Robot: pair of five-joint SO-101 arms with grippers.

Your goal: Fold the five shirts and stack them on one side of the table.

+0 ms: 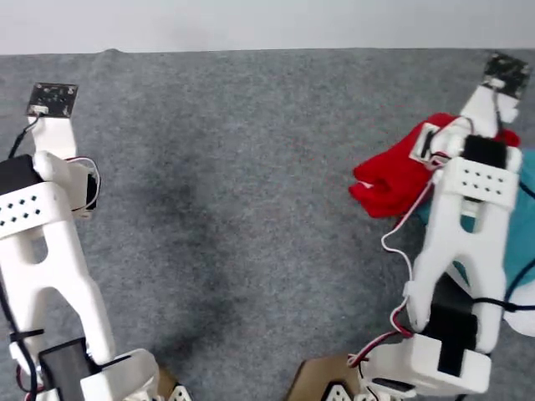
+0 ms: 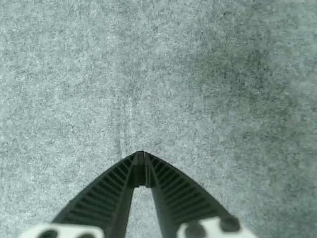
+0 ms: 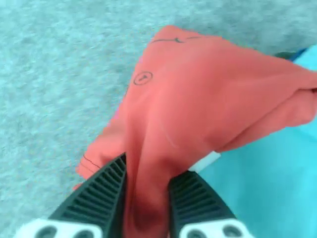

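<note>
Pinching a bunched ridge of the red shirt (image 3: 198, 99) between the right fingers (image 3: 106, 191), closed narrow with cloth filling the gap, probably a grip taken to carry the folded garment onto the stack. Lying partly over a teal shirt (image 3: 267, 178), folded, near the right edge of the tabletop (image 1: 234, 209), and judged to be parked there as part of the folded stack. Hard to tell whether more shirts lie under the right arm. Over on the other side, left fingers (image 2: 116, 191) pressed tip to tip, holding nothing, pointed down at the grey tabletop well apart from both shirts, seemingly waiting until cloth comes within reach. Between the arms, a broad stretch of tabletop, likely meant as the folding area. Late in the task, by the look of it, with both visible shirts already folded.
</note>
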